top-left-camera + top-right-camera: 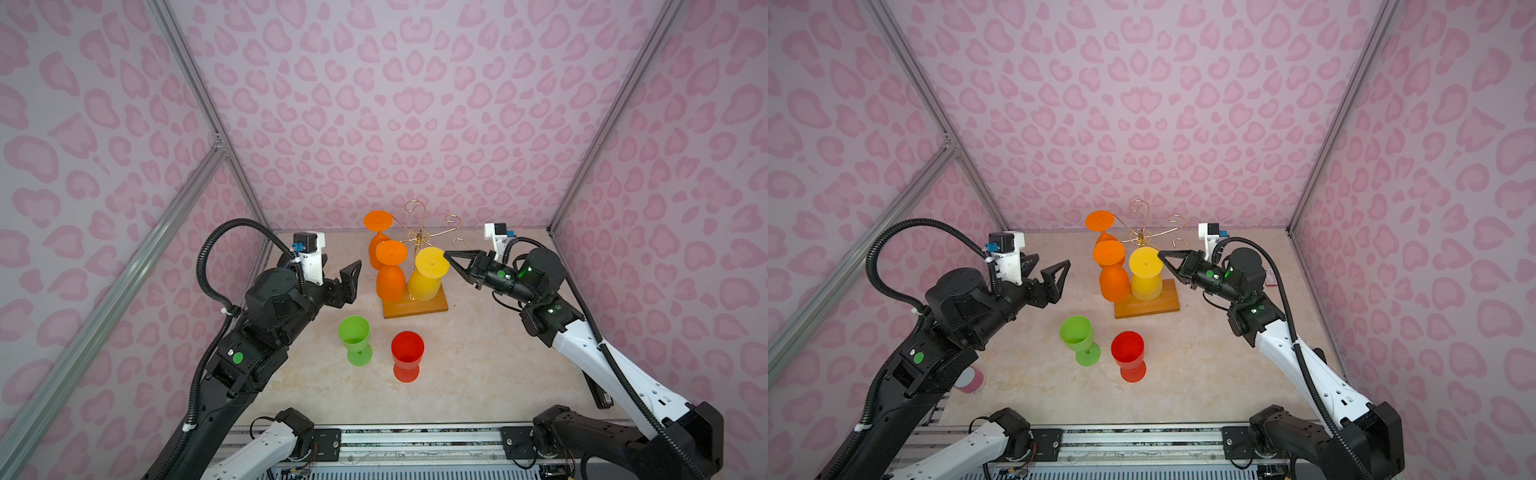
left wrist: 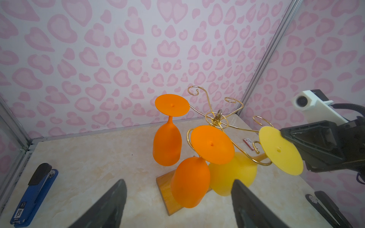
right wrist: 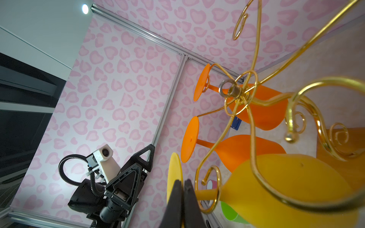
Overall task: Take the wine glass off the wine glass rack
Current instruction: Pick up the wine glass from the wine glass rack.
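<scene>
Both top views show the right arm reaching in from the near right corner of the marbled desk [image 1: 478, 365]. Its forearm climbs toward the back and its wrist bends inward. The right fingers [image 1: 449, 254] lie almost level and point at the thin gold wire rack [image 1: 419, 237] with curled arms and a rectangular wooden base. Those fingers are pressed fully together on the rim of the round foot of the opaque yellow wine glass [image 1: 428, 276]. The right wrist view shows the thin foot running into the slit between them. That yellow wine glass hangs upside down on the rack's near right arm, with its stem inside the wire curl and its bowl tilted low over the wooden base. 2 orange wine glasses [image 1: 390, 272] hang upside down on the arms to its left. The left arm stands raised with its elbow bent. The left fingers [image 1: 1057, 272] are spread wide, hold nothing, and point at the rack from the left, apart from the orange glasses. 1 green goblet [image 1: 354, 337] and 1 red goblet [image 1: 407, 353] stand upright on the desk in front of the rack.
</scene>
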